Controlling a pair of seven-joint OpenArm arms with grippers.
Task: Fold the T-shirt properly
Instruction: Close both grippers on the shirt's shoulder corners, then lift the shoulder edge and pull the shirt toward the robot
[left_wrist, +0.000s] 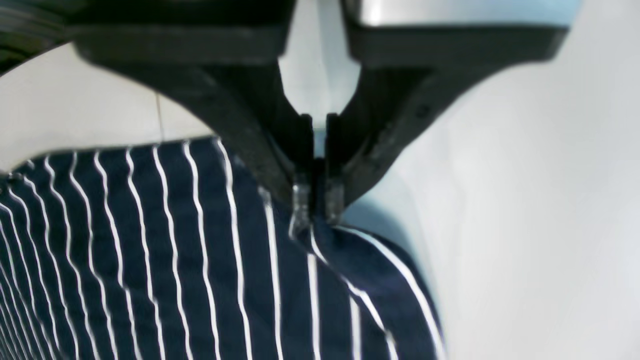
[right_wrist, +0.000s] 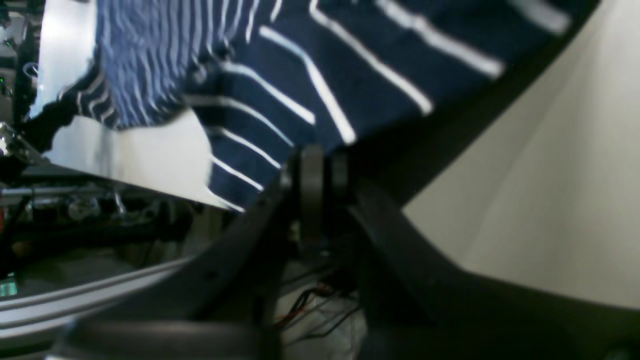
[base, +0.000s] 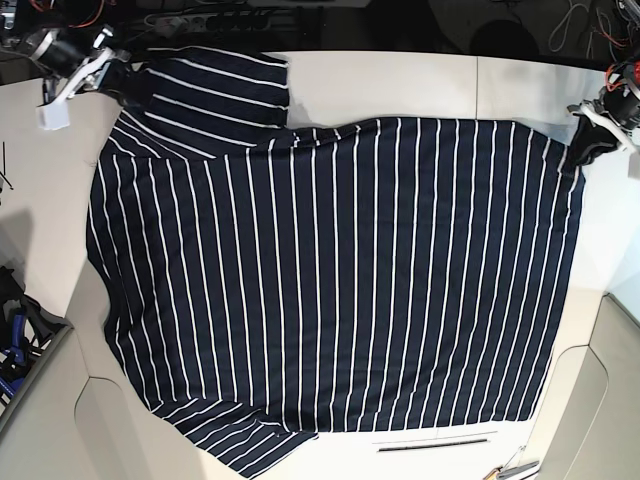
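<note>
The T-shirt (base: 340, 280), dark navy with thin white stripes, lies spread flat over the white table (base: 400, 85), one sleeve at the far left and another at the near left. My left gripper (base: 592, 143) is at the shirt's far right corner. In the left wrist view its fingertips (left_wrist: 317, 210) are shut on a pinched fold of the striped cloth (left_wrist: 150, 250). My right gripper (base: 125, 82) sits on the far left sleeve. In the right wrist view it (right_wrist: 312, 167) is shut on the fabric edge (right_wrist: 350, 60), which lifts off the table there.
A thin dark strip (base: 435, 442) lies on the table just below the shirt's near edge. Small tools (base: 510, 468) sit at the near right corner. Cables and equipment run along the back edge (base: 230, 15). Blue parts (base: 10, 350) stand off the table's left side.
</note>
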